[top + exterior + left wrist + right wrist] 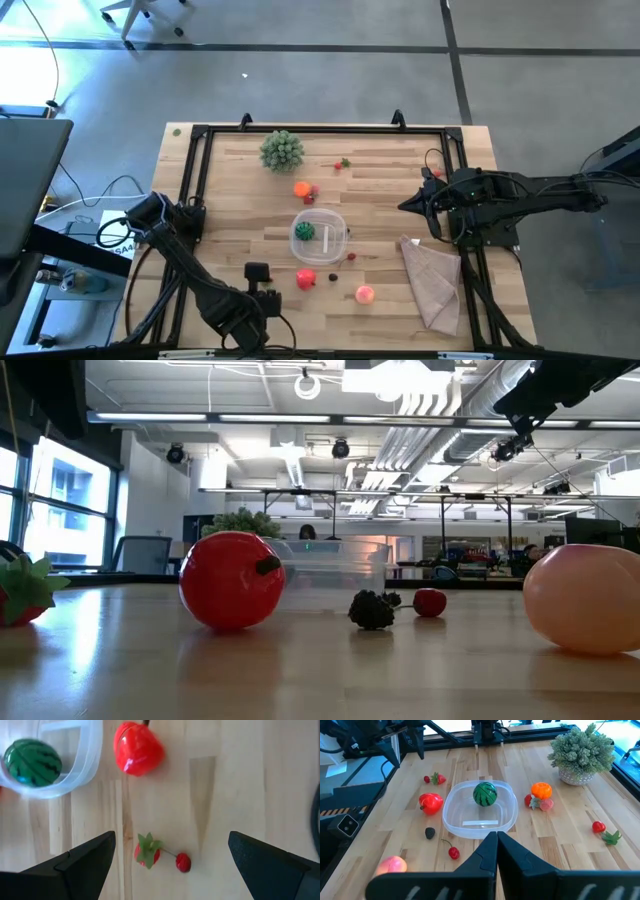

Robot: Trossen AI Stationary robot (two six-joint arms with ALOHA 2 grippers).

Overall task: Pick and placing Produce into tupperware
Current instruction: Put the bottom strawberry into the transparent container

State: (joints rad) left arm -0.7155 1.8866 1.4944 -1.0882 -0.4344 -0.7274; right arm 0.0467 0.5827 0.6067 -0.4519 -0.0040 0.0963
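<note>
Left claw [172,852], jaws wide, empty, over small red produce.
Strawberry [147,855] and cherry [183,863] lie between the jaws on the bench [250,780]; tupperware [85,765] farther ahead. Best: centre on one, descend straight. Right claw [496,840] closed, waiting.

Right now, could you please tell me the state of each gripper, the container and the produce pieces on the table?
Left gripper: open, empty, above the leafy strawberry.
Right gripper: shut, empty, at the table's right side.
Square clear plastic container: lidless, holding only the green striped melon ball.
Red apple: loose on the wood, beside the container.
Orange fruit: outside the container.
Pink peach: outside the container.
</note>
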